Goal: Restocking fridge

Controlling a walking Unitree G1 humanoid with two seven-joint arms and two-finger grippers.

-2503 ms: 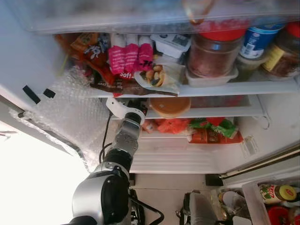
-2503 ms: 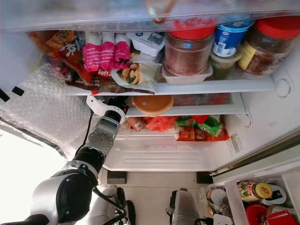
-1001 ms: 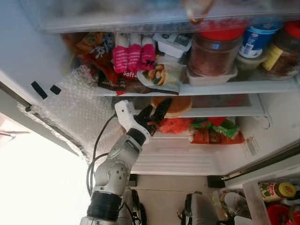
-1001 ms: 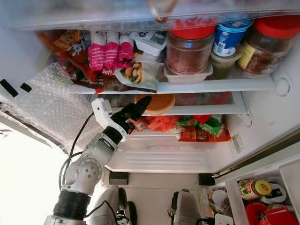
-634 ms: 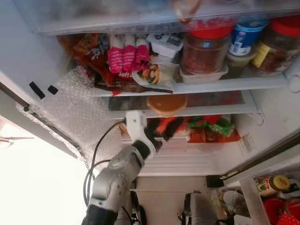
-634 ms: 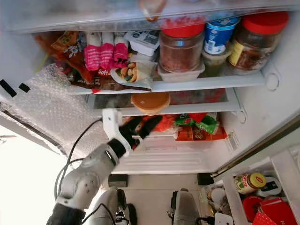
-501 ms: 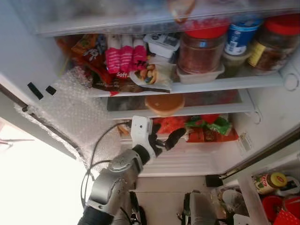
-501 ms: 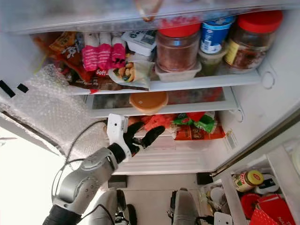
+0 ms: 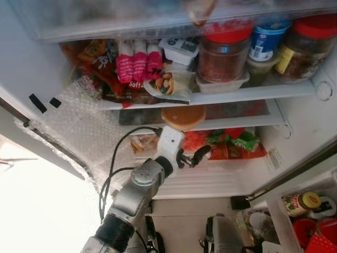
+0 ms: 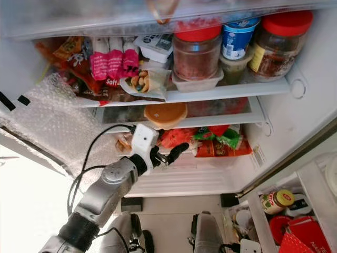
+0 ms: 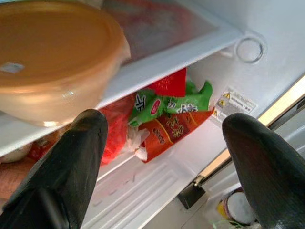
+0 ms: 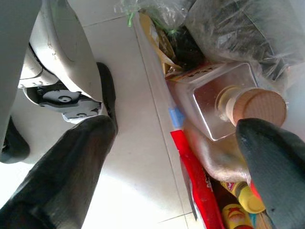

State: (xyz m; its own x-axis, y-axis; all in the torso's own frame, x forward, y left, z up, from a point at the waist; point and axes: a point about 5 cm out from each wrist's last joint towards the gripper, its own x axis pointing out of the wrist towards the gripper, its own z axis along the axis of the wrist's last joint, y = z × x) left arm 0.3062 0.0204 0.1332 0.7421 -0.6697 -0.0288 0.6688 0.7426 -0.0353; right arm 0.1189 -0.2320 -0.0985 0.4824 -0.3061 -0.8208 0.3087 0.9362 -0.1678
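Left gripper [image 9: 190,156] now pulled back out from under the shelf, fingers spread, empty — orange-lidded tub [image 9: 183,117] left sitting on the middle shelf [image 9: 247,120]. One item stocked; next likely from the goods below. Right gripper [image 12: 176,157] idle, spread.

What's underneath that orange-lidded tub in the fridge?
The tub rests on a glass shelf. Below lie red and green snack packets, beside the open left tool. Anything further back is hidden.
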